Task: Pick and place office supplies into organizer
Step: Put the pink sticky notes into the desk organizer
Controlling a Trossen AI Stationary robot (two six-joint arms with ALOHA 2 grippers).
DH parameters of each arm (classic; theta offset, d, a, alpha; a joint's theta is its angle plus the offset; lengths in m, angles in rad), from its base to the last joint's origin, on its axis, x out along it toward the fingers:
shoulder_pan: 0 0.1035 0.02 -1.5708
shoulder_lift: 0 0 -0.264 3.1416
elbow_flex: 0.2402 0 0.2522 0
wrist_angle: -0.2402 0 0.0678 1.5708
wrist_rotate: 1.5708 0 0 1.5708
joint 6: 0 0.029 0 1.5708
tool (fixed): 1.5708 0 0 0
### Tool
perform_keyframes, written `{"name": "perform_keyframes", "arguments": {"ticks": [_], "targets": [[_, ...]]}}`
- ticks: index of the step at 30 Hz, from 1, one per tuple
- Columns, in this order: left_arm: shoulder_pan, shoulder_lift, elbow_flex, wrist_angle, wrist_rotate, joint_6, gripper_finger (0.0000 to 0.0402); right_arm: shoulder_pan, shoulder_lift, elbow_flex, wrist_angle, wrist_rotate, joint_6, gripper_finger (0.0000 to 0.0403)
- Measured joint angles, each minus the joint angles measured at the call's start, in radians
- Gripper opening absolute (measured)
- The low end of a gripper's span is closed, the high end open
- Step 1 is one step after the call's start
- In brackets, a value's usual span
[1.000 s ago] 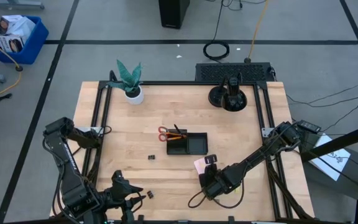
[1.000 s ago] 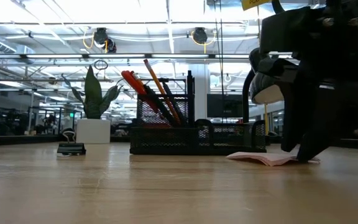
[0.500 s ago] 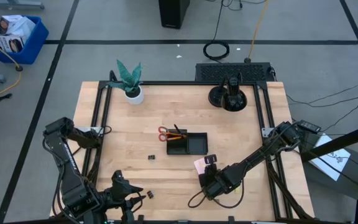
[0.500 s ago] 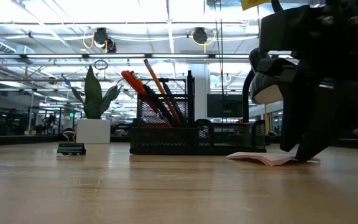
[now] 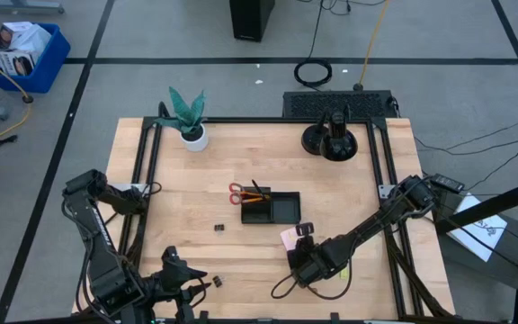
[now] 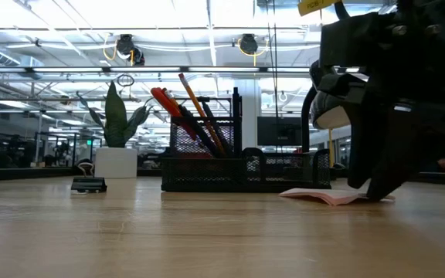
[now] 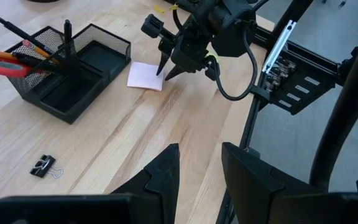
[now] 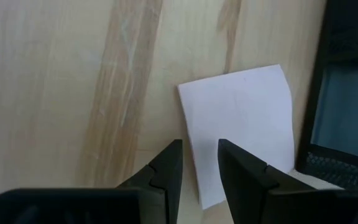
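— What sits at upper left?
— The organizer [image 7: 67, 68], holding red scissors [image 7: 2, 57] and pens.
— And centre top?
— The right gripper [image 7: 168, 67] points down at the pink sticky-note pad [image 7: 145, 75]; a binder clip [image 7: 44, 166] lies lower left on the counter [image 7: 129, 140].

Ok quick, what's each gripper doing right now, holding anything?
Left gripper: open, empty, at the table's near-left edge.
Right gripper: open, fingertips down at the edge of the pink sticky-note pad, pad not gripped.
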Motion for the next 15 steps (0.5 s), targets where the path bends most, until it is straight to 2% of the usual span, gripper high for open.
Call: {"name": "perform_keyframes", "arguments": {"ticks": [15], "targets": [[0.000,0.000,0.000,0.114,-0.007,0.114,0.0124,0.011,0.042,0.004,0.001,0.019,-0.007,0.0093]]}}
